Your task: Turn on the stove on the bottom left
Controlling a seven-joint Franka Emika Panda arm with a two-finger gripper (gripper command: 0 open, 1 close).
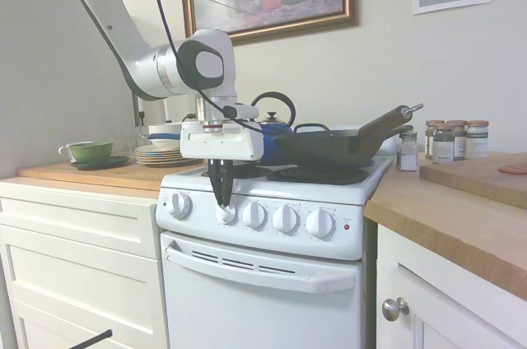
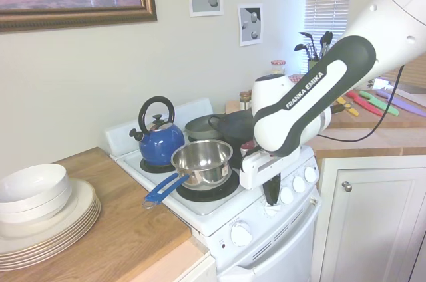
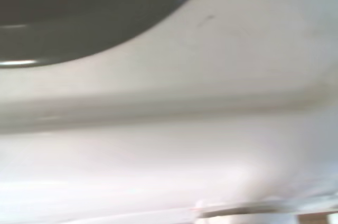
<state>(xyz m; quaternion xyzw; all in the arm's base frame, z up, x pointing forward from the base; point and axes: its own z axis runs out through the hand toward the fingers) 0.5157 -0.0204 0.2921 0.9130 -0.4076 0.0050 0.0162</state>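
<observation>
The stove (image 1: 272,275) is standing between a white cabinet (image 1: 74,258) with a wooden bench (image 1: 99,172) on one side and another wooden bench (image 1: 461,217) on the other, with its row of five white knobs facing out from the front panel and a small red light (image 1: 347,226) sitting at the end of that row. The white arm is reaching down over the front edge of the cooktop, and the pincer (image 1: 222,201) is pointing straight down with its dark fingers (image 1: 219,187) drawn close together right by the top of the second knob (image 1: 226,214) from the cabinet side. The neighbouring first knob (image 1: 180,205) is sitting free just beside it. On the burners, a blue kettle (image 2: 158,141) is resting at the back, a steel saucepan (image 2: 202,160) with a blue handle is sitting in front of it, and a dark frying pan (image 1: 329,147) is occupying the other side. A stack of plates (image 2: 50,219) with white bowls on top is lying on the bench near the kettle side, and spice jars (image 1: 451,140) are standing on the far bench. The wrist view is showing only a blurred white surface and a dark curved shape.
</observation>
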